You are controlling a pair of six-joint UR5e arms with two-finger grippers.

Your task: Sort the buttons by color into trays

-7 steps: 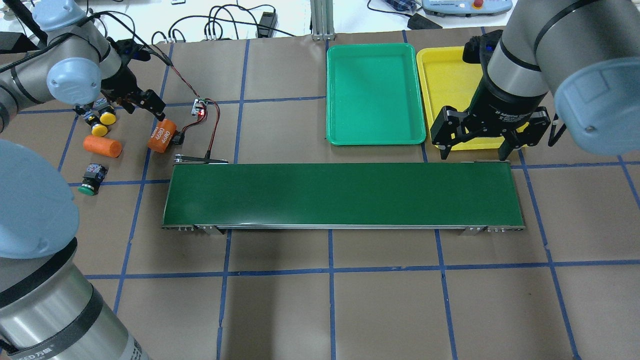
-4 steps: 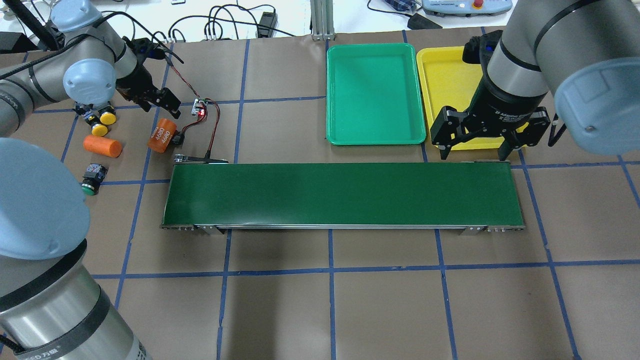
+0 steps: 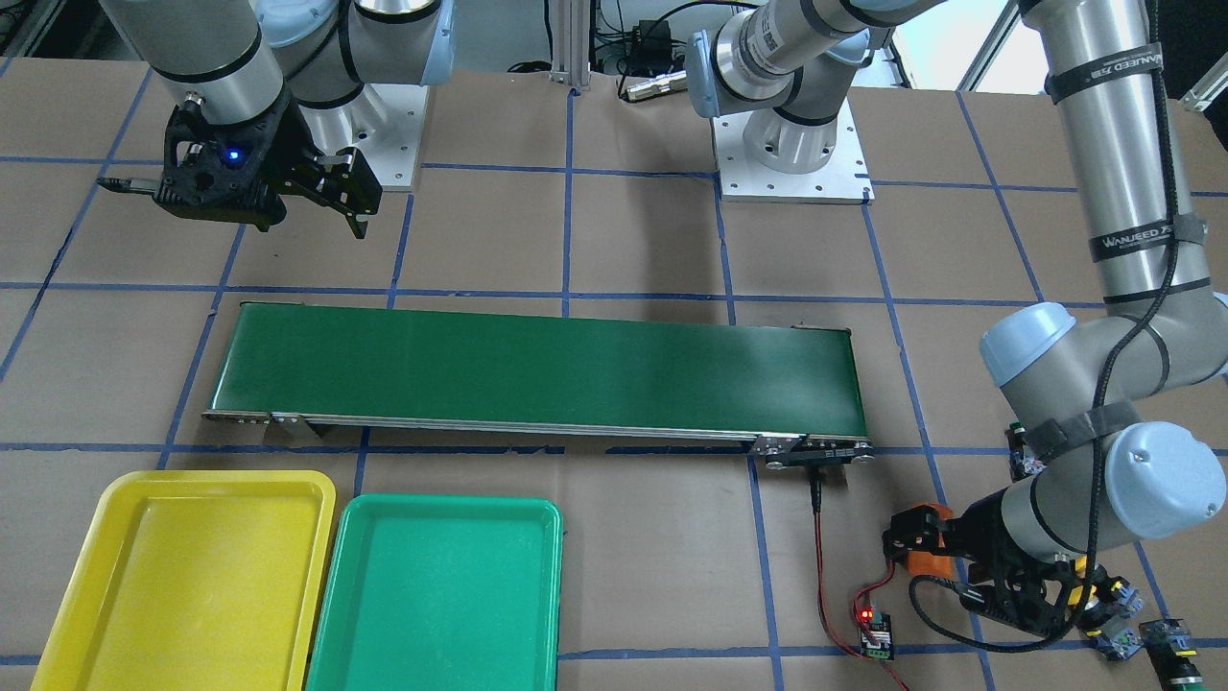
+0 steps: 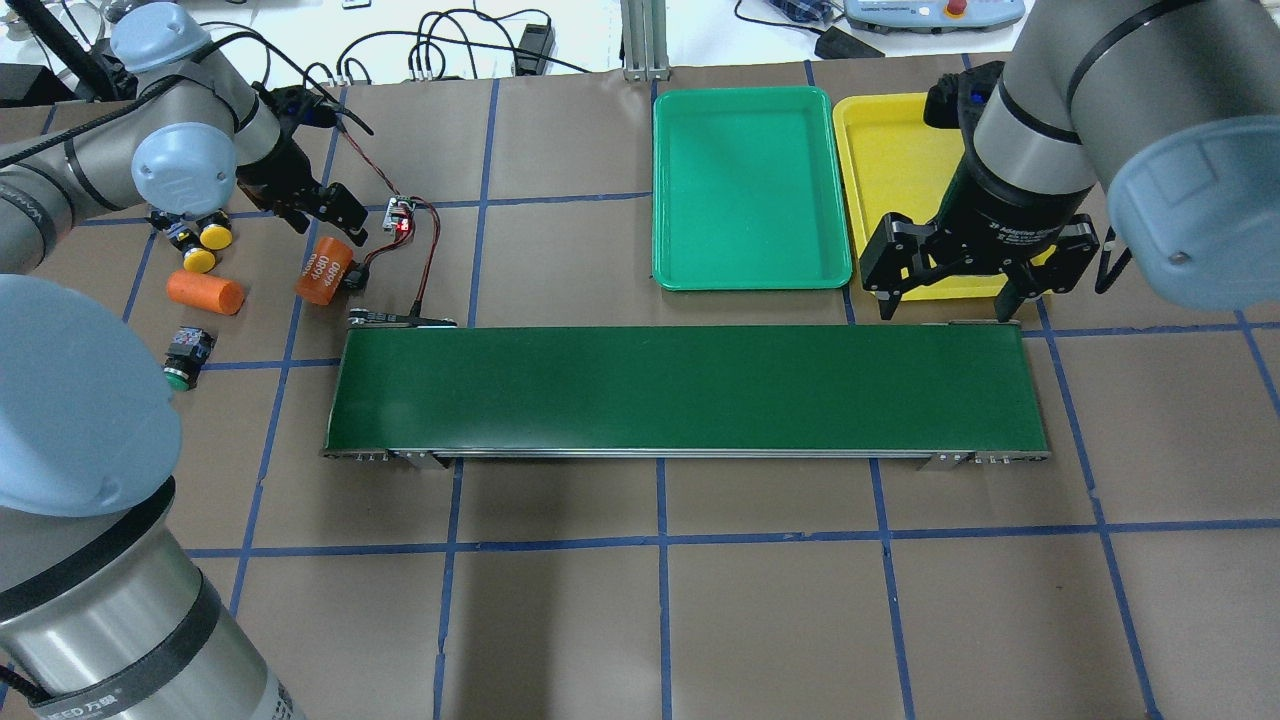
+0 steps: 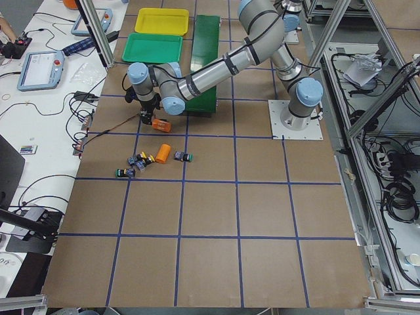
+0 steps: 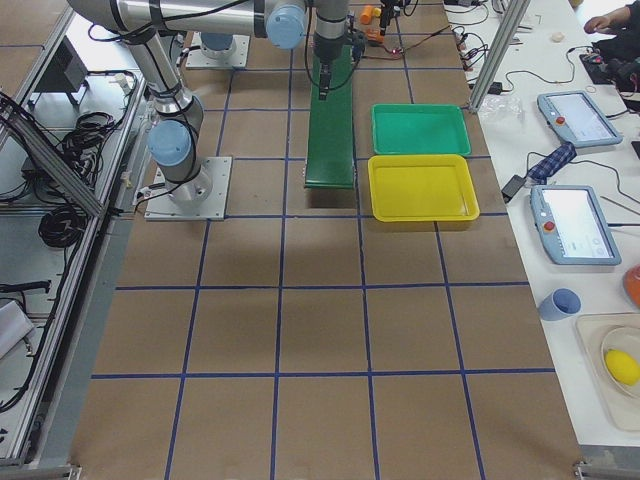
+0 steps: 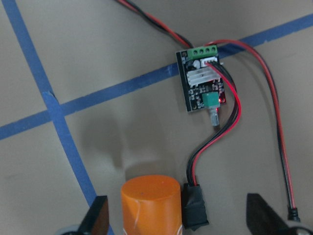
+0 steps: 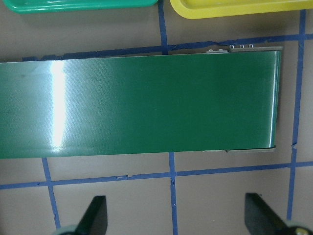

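Left gripper [image 4: 320, 215]: released, its fingers [image 7: 96, 218] spread wide and grasping nothing. The orange cylinder marked 4680 [image 4: 322, 270] lies below and between them, nearer one finger; contact cannot be confirmed. A small controller board [image 4: 400, 215] with red and black leads sits just beyond it. Right gripper [image 4: 948, 300]: also released and carrying nothing, poised high above the table, by the right end of the conveyor belt [image 4: 685, 385]. The green tray [image 4: 750, 190] lies just beside the yellow tray, on the far side of the belt. All buttons rest on the table [image 4: 560, 620] at the left end, well apart from both trays. The two yellow-capped buttons [image 4: 215, 236] sit close together beside the left arm's wrist. One green-capped button [image 4: 183, 360] lies on its side nearer the robot, with a plain orange cylinder [image 4: 205, 292] between it and the yellow pair. The other green-capped button [image 3: 1172, 651] lies just beyond the yellow pair.
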